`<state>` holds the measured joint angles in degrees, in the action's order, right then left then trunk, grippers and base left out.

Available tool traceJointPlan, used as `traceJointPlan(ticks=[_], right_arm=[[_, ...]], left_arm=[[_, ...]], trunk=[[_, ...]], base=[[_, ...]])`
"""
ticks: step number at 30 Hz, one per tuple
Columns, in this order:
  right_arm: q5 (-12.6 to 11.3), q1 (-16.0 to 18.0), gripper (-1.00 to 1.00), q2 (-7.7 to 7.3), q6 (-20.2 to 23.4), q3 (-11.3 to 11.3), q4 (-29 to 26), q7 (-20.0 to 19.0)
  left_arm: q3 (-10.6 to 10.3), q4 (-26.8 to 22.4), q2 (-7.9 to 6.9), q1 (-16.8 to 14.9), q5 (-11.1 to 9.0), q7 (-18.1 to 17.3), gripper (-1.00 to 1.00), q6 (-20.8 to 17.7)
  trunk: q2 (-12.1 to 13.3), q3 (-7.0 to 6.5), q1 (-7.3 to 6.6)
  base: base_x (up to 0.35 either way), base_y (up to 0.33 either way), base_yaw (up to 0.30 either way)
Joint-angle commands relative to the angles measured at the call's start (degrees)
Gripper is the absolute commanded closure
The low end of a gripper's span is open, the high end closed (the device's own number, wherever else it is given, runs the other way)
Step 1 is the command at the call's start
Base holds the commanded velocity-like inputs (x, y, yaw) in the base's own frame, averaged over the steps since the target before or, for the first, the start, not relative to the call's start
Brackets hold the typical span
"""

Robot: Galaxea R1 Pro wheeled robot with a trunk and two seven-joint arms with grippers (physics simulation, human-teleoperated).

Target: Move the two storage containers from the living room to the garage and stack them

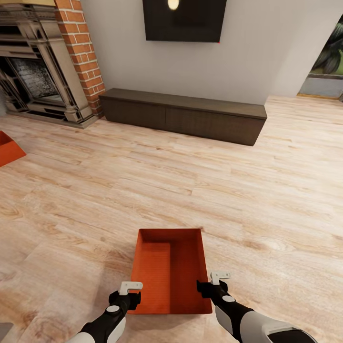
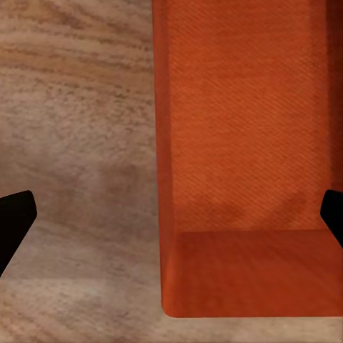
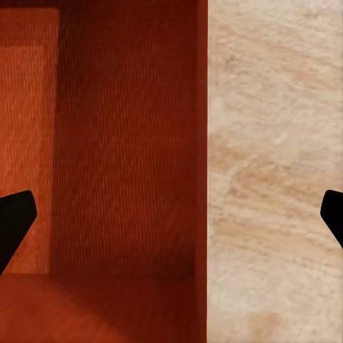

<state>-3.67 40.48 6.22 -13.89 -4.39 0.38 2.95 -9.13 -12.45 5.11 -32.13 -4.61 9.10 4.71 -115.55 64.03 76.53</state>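
Observation:
One red-orange storage container sits on the living room's light wood planks just in front of me, its open top facing up. My left gripper is open and hangs over the container's left wall near the close corner. In the left wrist view that wall runs between the two black fingertips. On the opposite side my right gripper is open as well, its fingertips on either side of the right wall. The second container lies at the far left edge, cut off by the frame.
A long dark low cabinet runs along the grey wall ahead under a black screen. A brick fireplace stands at the back left. An opening with greenery shows at the back right. Wood floor stretches between.

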Motion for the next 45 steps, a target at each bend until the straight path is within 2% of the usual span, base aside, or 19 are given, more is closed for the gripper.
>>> traceJointPlan(ticks=[1, 10, 21, 45], right_arm=[[-0.4, 0.0, -1.0, 0.02, -0.2, -0.5, 0.1, 0.2], [-0.4, 0.0, -1.0, -0.13, -0.3, -0.5, 0.1, 0.5], [-0.4, 0.0, -1.0, -0.16, -0.3, -0.5, 0.1, 0.5], [-0.4, 0.0, -1.0, -0.16, -0.2, -0.4, 0.1, 0.5]], left_arm=[[-0.5, 0.1, -0.01, 0.0, -0.5, 0.3, -1.0, 0.2], [-0.5, 0.1, -0.01, 0.0, -0.5, 0.3, -1.0, 0.2], [-0.5, 0.1, -0.01, 0.0, -0.5, 0.3, -1.0, 3.0], [-0.3, 0.1, -0.01, 0.0, -0.7, 0.3, -1.0, 2.7]], trunk=[[0.0, 0.03, -0.01], [0.0, 0.03, -0.01], [0.0, 0.03, -0.01], [0.0, 0.03, -0.01]], base=[[0.0, 0.0, 0.0], [0.0, 0.0, 0.0], [0.0, 0.0, 0.0], [0.0, 0.0, 0.0]])
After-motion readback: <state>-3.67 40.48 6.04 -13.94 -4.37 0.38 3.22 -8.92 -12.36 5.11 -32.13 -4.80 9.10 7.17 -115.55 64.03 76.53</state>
